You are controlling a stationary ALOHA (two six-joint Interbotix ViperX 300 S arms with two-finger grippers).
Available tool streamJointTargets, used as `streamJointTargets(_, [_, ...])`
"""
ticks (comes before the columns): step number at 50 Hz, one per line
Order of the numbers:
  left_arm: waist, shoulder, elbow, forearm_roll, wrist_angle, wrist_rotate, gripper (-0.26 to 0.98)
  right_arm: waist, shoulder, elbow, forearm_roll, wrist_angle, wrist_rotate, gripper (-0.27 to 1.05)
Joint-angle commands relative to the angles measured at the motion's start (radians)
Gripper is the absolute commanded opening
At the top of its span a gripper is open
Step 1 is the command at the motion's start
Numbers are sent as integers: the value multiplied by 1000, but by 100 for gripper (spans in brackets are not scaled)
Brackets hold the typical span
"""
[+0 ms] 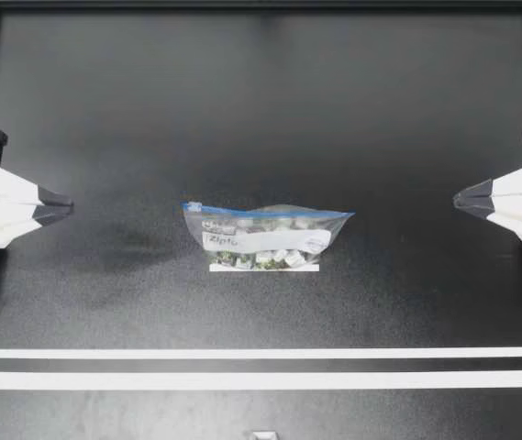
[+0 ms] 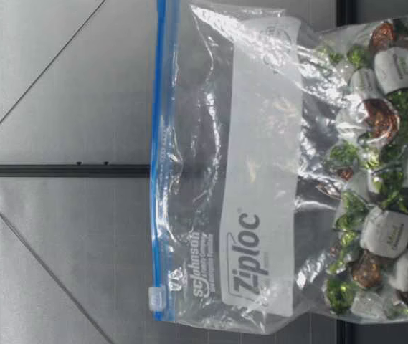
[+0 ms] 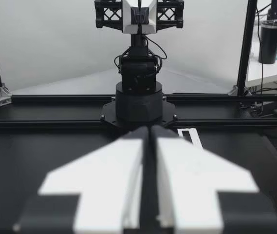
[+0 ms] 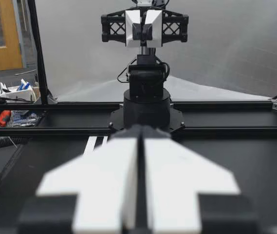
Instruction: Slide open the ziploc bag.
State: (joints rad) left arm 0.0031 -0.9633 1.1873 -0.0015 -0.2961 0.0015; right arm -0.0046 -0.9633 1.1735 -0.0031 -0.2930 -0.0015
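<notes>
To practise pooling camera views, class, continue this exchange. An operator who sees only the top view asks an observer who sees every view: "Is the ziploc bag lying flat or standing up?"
Observer: Standing. In the low view, which is turned sideways, the top of the ziploc bag, with its blue zip track, is at the left.
Operator: What fills it?
Observer: It holds wrapped sweets in green, brown and white wrappers, heaped at the bottom.
Operator: Are my tools open?
Observer: No. The wrist views show the left tool and the right tool both shut, holding nothing.
</notes>
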Motion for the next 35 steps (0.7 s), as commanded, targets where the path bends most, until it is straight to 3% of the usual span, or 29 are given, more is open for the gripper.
streamJointTargets(1, [2, 37, -18, -29, -2, -15, -14, -6, 6, -8, 0, -8, 2, -14])
streamJointTargets(15, [17, 123, 12, -46, -21, 23, -17, -48, 80, -26, 0, -196, -2, -18])
streamJointTargets(27, [124, 273, 71, -72, -66, 21, -17, -64, 310, -106, 0, -347, -5, -18])
streamJointTargets(35, [127, 383, 69, -74, -126, 25, -16, -69, 486, -210, 0, -342, -8, -18])
